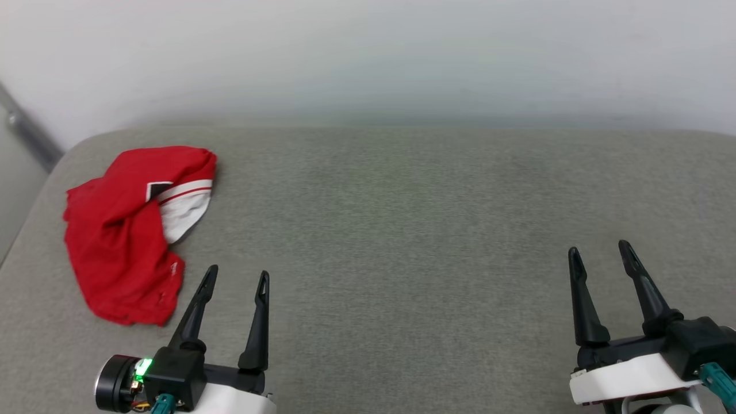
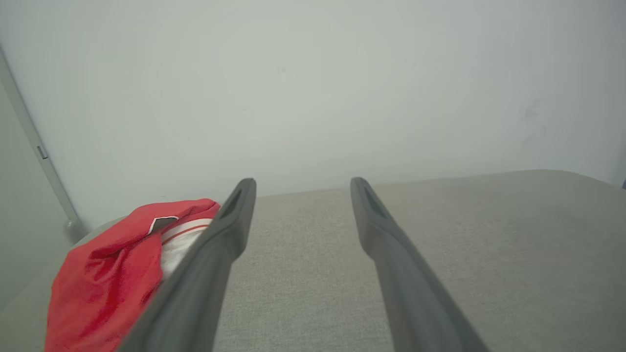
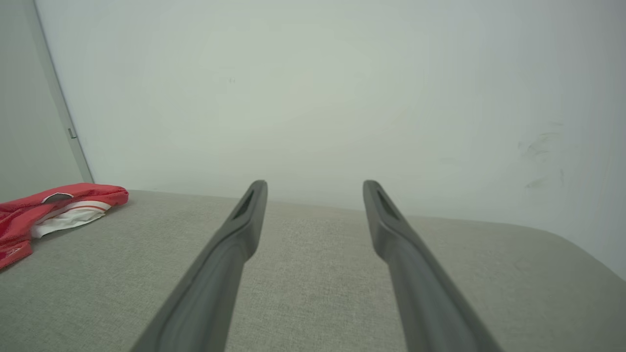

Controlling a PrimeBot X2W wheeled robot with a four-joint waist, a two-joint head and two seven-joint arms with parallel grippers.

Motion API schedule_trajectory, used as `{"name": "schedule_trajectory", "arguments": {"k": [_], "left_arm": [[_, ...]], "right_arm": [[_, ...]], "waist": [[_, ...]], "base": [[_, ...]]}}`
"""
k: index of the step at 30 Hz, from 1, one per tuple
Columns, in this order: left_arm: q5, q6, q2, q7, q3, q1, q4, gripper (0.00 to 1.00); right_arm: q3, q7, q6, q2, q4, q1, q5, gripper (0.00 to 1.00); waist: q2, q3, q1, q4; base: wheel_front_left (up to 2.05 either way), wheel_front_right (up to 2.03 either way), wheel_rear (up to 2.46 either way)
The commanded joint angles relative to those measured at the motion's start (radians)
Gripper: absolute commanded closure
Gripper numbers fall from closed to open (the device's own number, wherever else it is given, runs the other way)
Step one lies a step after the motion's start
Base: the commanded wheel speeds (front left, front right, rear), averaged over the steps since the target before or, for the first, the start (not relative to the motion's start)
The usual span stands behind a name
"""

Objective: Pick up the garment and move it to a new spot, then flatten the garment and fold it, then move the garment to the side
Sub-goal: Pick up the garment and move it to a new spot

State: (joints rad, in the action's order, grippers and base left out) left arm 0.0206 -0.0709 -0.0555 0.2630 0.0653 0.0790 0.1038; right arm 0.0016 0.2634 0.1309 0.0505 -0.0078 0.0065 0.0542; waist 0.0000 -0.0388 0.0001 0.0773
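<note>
surface: grey fabric cushion (image 1: 402, 230) | on it: crumpled garment (image 1: 123, 241)

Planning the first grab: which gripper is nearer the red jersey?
Left. The left gripper sits open just right of the jersey, not touching; the right gripper is far across the surface.

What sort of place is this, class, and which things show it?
Probably an indoor practice room for folding clothes: a grey cloth-covered table against a bare pale wall, with a crumpled red shirt lying on it.
</note>
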Motion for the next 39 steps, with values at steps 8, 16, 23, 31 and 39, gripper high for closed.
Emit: {"name": "schedule_trajectory", "arguments": {"k": [8,16,23,31,39], "left_arm": [[-0.002,0.007,0.003,0.003,-0.038,-0.002,0.01,0.0],[-0.007,-0.003,0.003,0.003,-0.05,0.019,0.011,0.0],[0.002,-0.01,0.002,0.003,-0.07,0.039,-0.001,0.0],[0.019,-0.023,0.004,0.003,-0.084,0.053,-0.014,0.0],[0.019,-0.03,0.005,0.003,-0.094,0.054,-0.013,0.0]], "right_arm": [[0.032,0.002,0.0,0.0,0.001,0.015,-0.009,0.0],[0.058,0.002,0.0,0.0,0.005,0.015,-0.002,0.0],[0.098,0.002,0.0,-0.001,0.015,0.028,0.013,0.0],[0.109,0.002,0.0,-0.001,0.03,0.036,0.029,0.0],[0.103,0.002,0.0,0.0,0.024,0.035,0.024,0.0]], "waist": [[0.0,-0.001,-0.0001,0.144],[0.0,0.017,-0.0001,0.261],[0.0,0.04,-0.0001,0.337],[0.0,0.052,-0.0001,0.378],[0.0,0.049,-0.0001,0.381]], "base": [[0.0,0.0,0.0],[0.0,0.0,0.0],[0.0,0.0,0.0],[0.0,0.0,0.0],[0.0,0.0,0.0]]}}
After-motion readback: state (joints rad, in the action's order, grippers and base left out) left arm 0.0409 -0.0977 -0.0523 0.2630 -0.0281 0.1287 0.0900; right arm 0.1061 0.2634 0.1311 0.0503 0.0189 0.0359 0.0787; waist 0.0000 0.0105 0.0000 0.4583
